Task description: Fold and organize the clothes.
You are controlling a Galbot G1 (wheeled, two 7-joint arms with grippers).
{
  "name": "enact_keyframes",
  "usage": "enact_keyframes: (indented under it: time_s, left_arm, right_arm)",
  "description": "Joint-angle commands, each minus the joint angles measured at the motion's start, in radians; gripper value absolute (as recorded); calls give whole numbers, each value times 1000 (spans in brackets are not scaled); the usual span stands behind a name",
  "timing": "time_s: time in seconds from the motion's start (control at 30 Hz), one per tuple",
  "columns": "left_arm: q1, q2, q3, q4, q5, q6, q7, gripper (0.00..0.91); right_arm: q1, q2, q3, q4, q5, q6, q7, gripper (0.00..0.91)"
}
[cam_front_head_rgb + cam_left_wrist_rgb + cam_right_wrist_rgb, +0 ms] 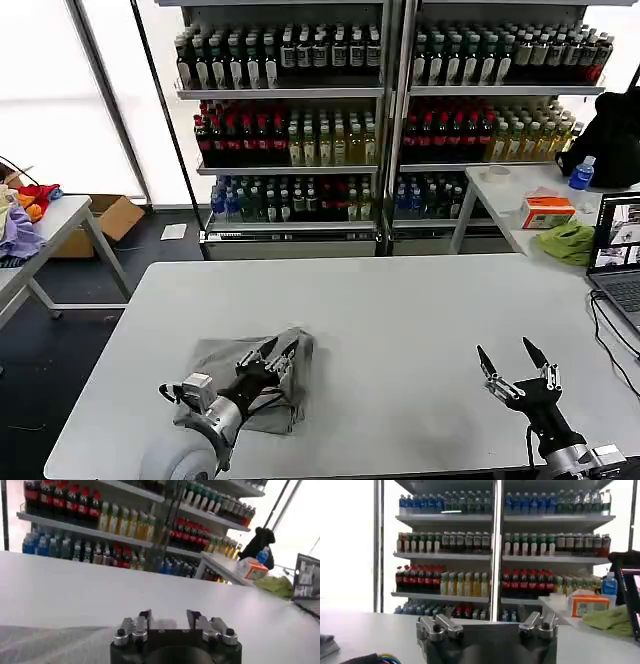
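1. A white table (400,330) is seen before the robot, bare over most of its top.
2. One grey shirt (225,375) is laid on the table's near left part, bunched into a rough folded bundle; its long axis runs from the near left toward the far right. Its collar and print cannot be made out.
3. The left gripper (283,352) is placed over the shirt's far right end, its fingers (268,350) set wide apart just above or on the cloth; no cloth is pinched. In the left wrist view the fingers (145,622) are seen with a wide gap, with grey cloth (45,642) beside them.
4. The right gripper (515,370) is held above the bare table at the near right, well apart from the shirt, its two fingers spread wide and holding nothing.
5. A laptop (618,250) is set at the table's right edge, with cables trailing from it.
6. A second table (520,195) stands at the far right, carrying one orange box (547,212), one green cloth (567,242) and one blue-capped bottle (581,174).
7. A third table (45,235) stands at the far left, with coloured cloths heaped on it and one cardboard box (110,222) on the floor behind.
8. Two shelf units (385,110) filled with rows of bottles line the back of the room.
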Motion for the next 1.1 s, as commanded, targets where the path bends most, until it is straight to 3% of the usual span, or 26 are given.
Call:
enact_keyframes:
  time_s: [0.03, 0.13, 0.27, 0.63, 1.1]
  left_arm:
    - [114, 27, -270, -196, -33, 9, 22, 907]
    - [152, 44, -420, -86, 62, -29, 96, 907]
    - [198, 54, -499, 60, 90, -40, 111, 907]
    - [244, -46, -393, 133, 145, -44, 114, 907]
    - [196, -84, -319, 192, 157, -40, 106, 907]
  right_arm:
    - [6, -5, -6, -7, 6, -2, -2, 907]
    - [8, -4, -7, -8, 7, 1, -2, 907]
    - [11, -3, -10, -14, 7, 2, -2, 907]
    - [19, -5, -9, -21, 6, 1, 0, 907]
    - [20, 6, -10, -27, 1, 2, -2, 907]
